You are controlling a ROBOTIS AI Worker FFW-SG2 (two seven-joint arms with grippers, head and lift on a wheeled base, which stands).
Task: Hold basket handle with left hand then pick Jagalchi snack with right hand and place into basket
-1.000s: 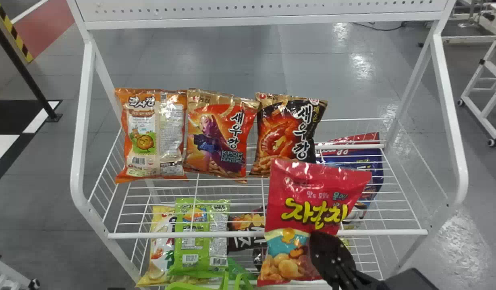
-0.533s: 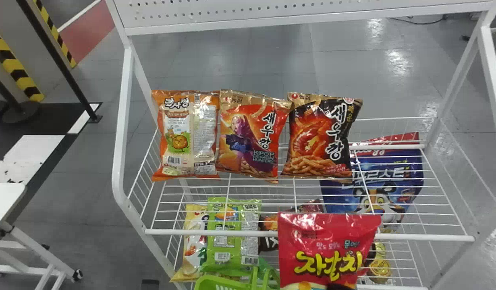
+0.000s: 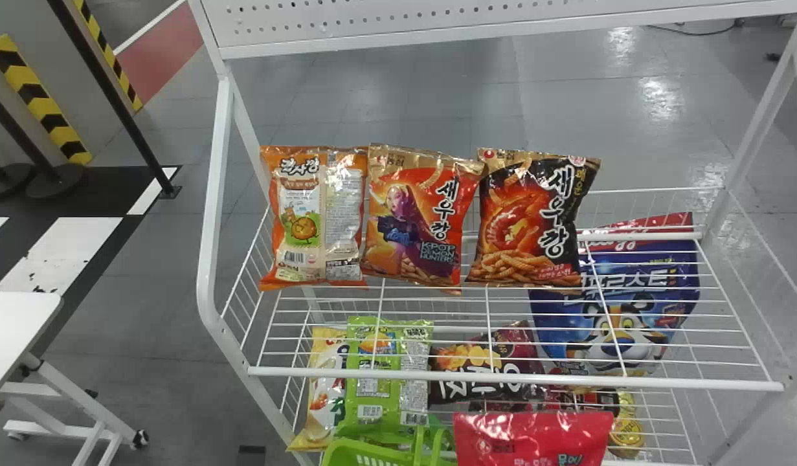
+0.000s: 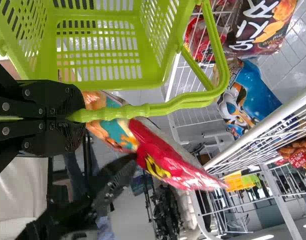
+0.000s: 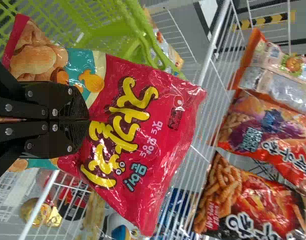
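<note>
The red Jagalchi snack bag (image 3: 531, 440) stands upright at the bottom edge of the head view, right beside the green basket (image 3: 362, 453). In the right wrist view my right gripper (image 5: 88, 120) is shut on the lower part of the Jagalchi snack (image 5: 143, 110), with the basket (image 5: 83, 25) close beside it. My left gripper (image 4: 78, 116) is shut on the basket handle (image 4: 158, 108) in the left wrist view. There the Jagalchi bag (image 4: 163, 155) hangs just past the handle, outside the basket (image 4: 98, 80).
A white wire rack (image 3: 515, 380) fills the front. Three bags, an orange one (image 3: 314, 217), a red one (image 3: 417, 217) and a black one (image 3: 531, 220), stand on its upper shelf. A green bag (image 3: 385, 375) and other packs lie lower. A white table (image 3: 16, 323) is at far left.
The head view has turned toward the left, so the rack appears farther right. The Jagalchi bag has moved down in that view and nearer the basket, still held by my right gripper.
</note>
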